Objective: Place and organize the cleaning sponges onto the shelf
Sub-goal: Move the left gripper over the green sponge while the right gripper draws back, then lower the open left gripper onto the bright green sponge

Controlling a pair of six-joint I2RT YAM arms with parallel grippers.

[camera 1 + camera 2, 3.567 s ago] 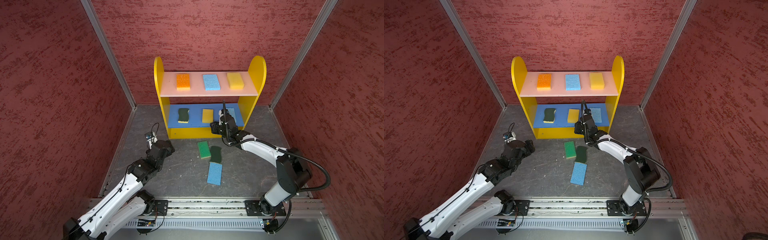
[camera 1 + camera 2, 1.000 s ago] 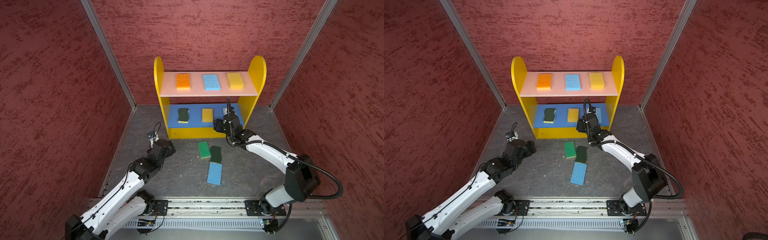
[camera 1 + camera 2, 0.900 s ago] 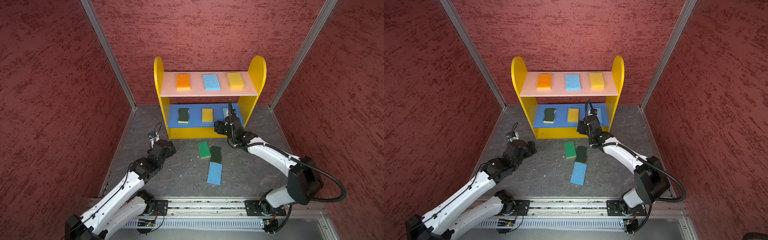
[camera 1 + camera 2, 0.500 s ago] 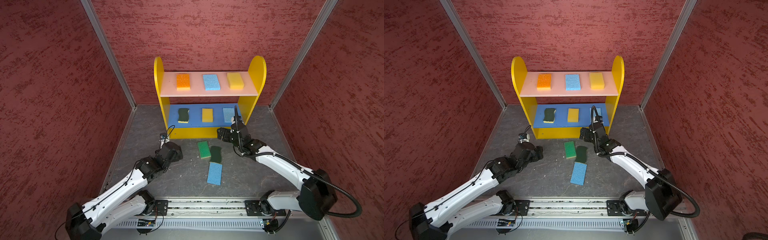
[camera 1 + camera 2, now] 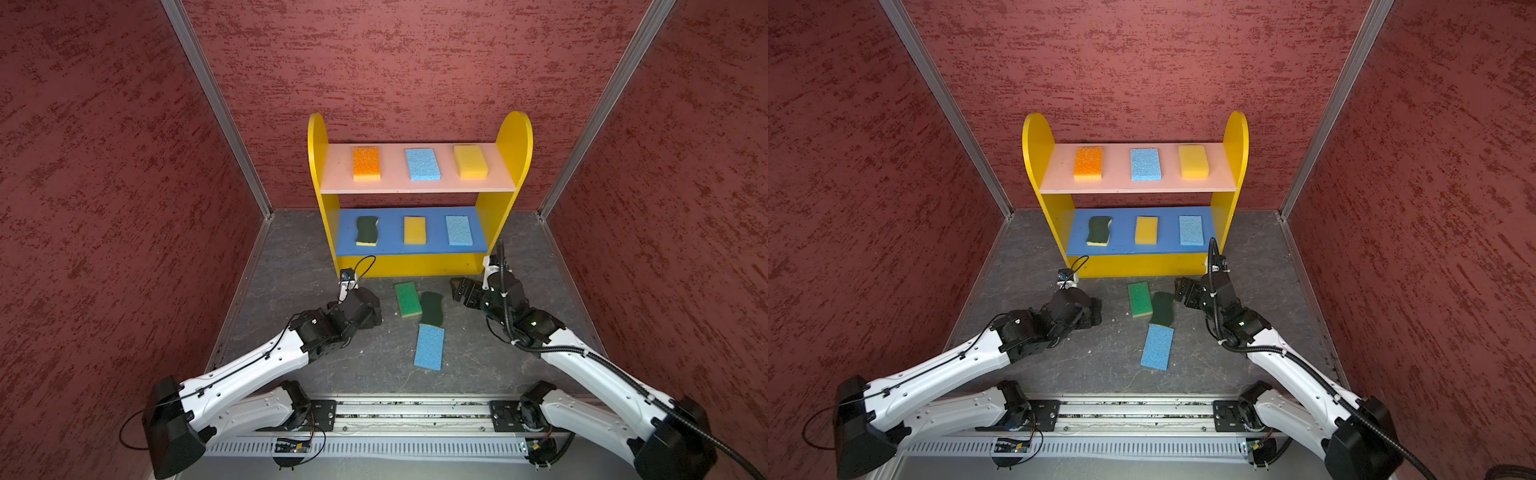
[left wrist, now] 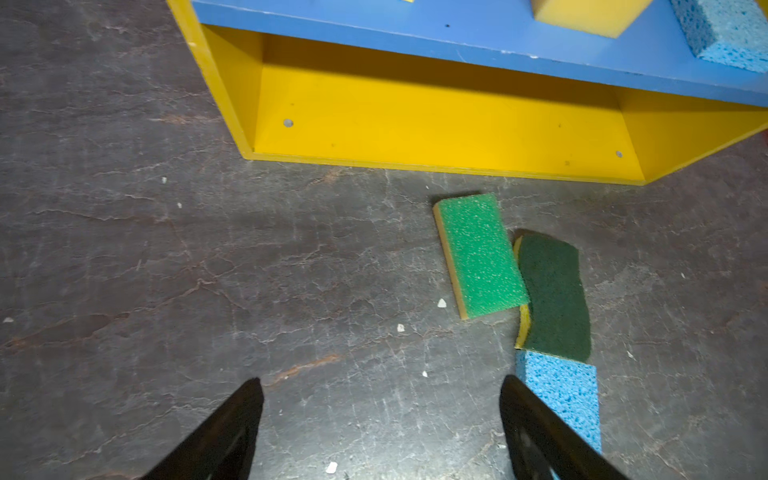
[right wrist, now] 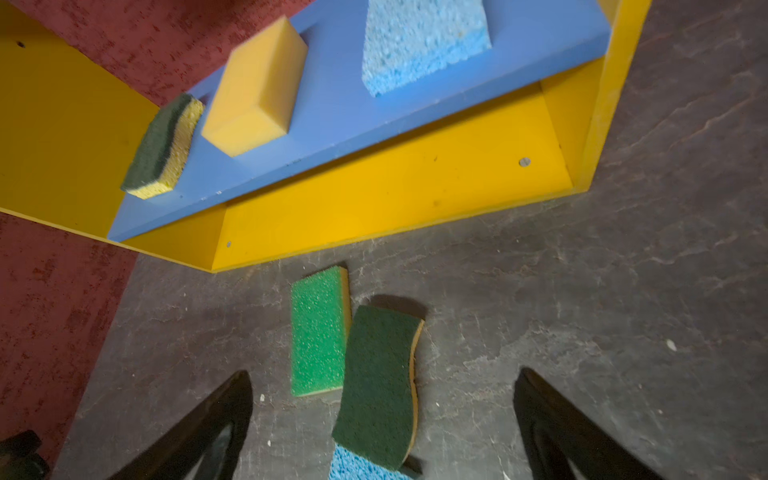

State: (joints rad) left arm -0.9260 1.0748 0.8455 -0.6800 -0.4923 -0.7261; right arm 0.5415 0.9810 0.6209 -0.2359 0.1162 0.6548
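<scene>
- Since a second ago, your right gripper [image 5: 460,291] has backed out of the shelf [image 5: 513,137]. It has left a light blue sponge [image 5: 459,230] at the right end of the blue middle board [image 5: 390,235]. Your left gripper [image 5: 374,312] has moved right toward the loose ones.
- Both sets of jaws stand spread wide, with nothing between them.
- Six sponges sit shelved, three per board.
- Three remain on the dark floor [image 5: 299,266] just before the shelf. The green-topped sponge [image 5: 407,299] touches the wavy dark-green scourer [image 5: 431,308], whose near end appears lapped over the second light blue sponge [image 5: 429,347].
- Judgement: light, soft foam that squashes and should not slip much. Pinch across the short width, mid-length. Take the scourer first, at its waist, since it lies uppermost.
</scene>
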